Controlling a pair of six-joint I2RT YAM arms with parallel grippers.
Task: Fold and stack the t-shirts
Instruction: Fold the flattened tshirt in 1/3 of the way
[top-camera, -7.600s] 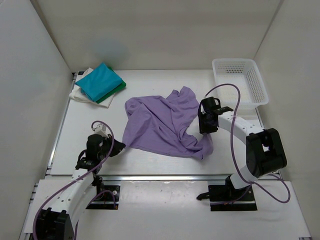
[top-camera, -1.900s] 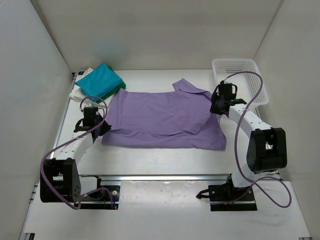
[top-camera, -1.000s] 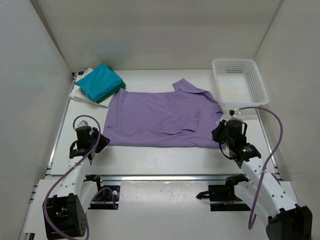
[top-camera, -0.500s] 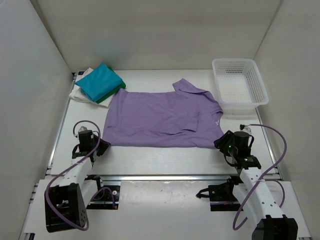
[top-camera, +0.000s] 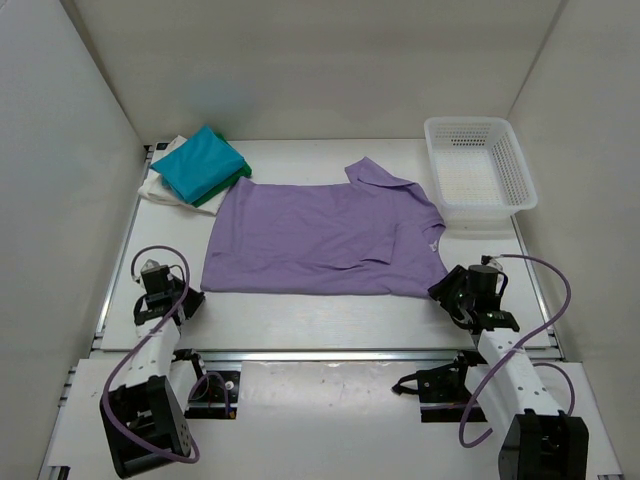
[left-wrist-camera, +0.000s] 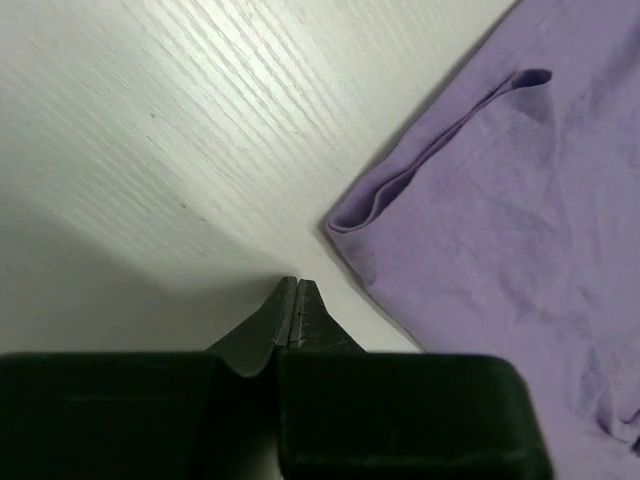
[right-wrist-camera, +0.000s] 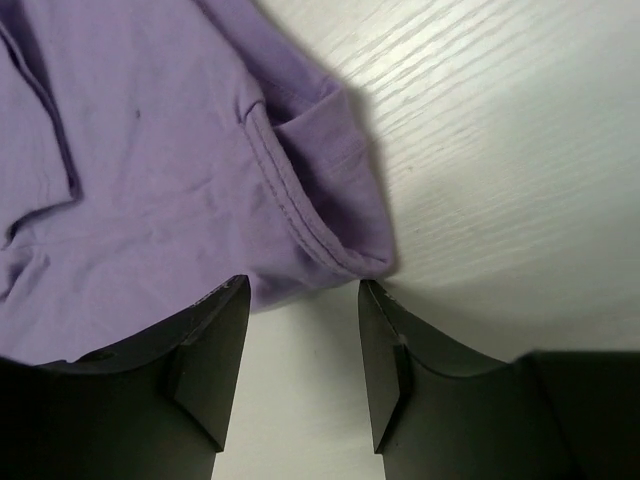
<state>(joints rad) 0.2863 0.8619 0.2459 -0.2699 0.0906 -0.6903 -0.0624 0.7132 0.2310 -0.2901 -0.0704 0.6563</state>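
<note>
Since the lavender t-shirt (top-camera: 325, 235) lies spread flat on the worktop (top-camera: 300, 312) w/ its long axis running left-right, 1 near corner sits ahead of each arm; the right end effector (right-wrist-camera: 300, 288) is released, jaws apart, a hemmed corner just beyond its tips, so it's the nearer; the left end effector (left-wrist-camera: 292, 285) is clenched on nothing, its corner ahead & to the right, apart; the folded stack (top-camera: 200, 165) sits far left.

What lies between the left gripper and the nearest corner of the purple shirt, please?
Only a stretch of bare white table lies between the left gripper and the purple shirt. The left wrist view shows this most clearly.
</note>
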